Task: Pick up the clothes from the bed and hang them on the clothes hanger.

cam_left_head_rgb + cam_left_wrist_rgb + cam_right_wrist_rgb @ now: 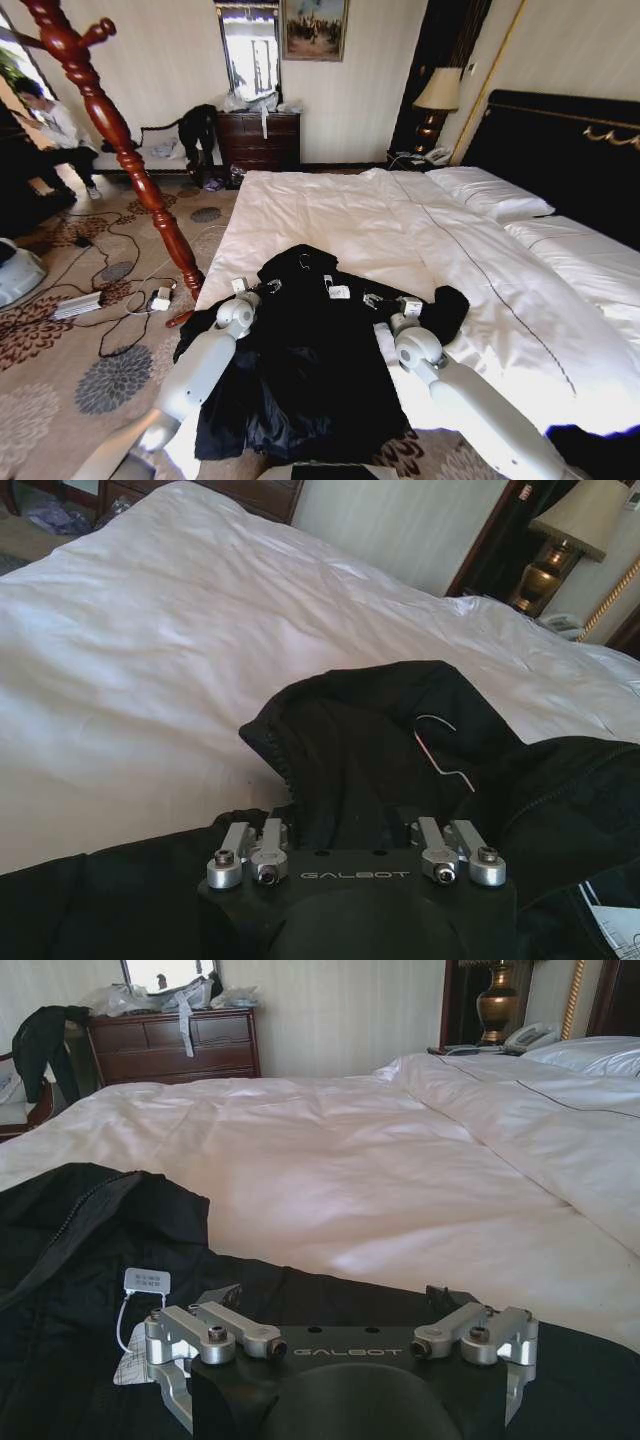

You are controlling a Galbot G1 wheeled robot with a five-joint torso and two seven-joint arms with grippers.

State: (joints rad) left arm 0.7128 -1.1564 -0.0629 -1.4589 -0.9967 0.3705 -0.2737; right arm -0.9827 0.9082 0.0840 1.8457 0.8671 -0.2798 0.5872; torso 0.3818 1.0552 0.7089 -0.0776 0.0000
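Note:
The clothes (310,350), a large black coat with a small white tag (339,292), lie spread over the foot of the bed (330,215) and hang off its edge. My left gripper (262,287) rests at the coat's left shoulder, close in front of the collar (350,730). My right gripper (385,300) sits low over the coat's right side (90,1260), open, near the tag (147,1280). The reddish-brown clothes hanger (120,140) leans across the upper left, its foot on the carpet beside the bed.
Cables and a power strip (78,305) lie on the patterned carpet around the stand's foot. A dark dresser (258,138) and a bench with a dark garment (195,125) stand at the far wall. White pillows (490,190) and a black headboard (560,140) are at right.

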